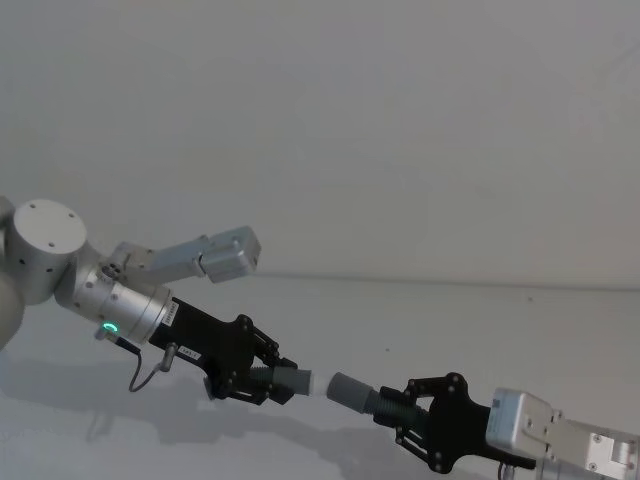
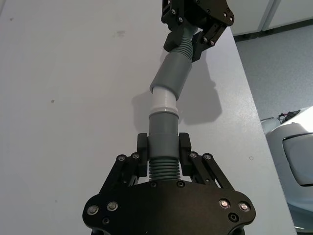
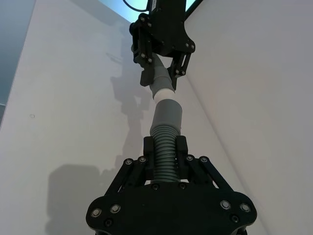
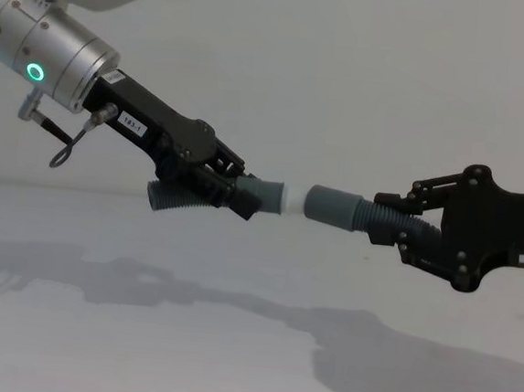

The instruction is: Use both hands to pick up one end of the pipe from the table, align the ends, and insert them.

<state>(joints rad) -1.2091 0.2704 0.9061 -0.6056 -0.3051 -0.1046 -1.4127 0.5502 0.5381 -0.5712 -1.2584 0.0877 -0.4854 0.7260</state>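
Two hose pieces held in the air above the tabletop [image 4: 231,340], ends facing. The left hand [image 4: 228,188] is clenched on the piece with the whitish tip [image 4: 294,199]; the right hand [image 4: 404,229] is clenched on the ribbed part of the piece with the grey cuff [image 4: 330,206]. Tip and cuff lie between the two hands, close together, with the tip about at the cuff's mouth; whether it has entered cannot be told.

Risk, as a judgement: in the left wrist view the cuff [image 2: 170,74] sits at a slight angle to the tip [image 2: 163,102], so pushing now could jam the tip on the cuff's rim. The ribbed section could also bend under the push, or a piece could slip in its grip.

Surroundings: plain white tabletop carrying the arms' shadows; pale bare wall [image 1: 380,120] behind.
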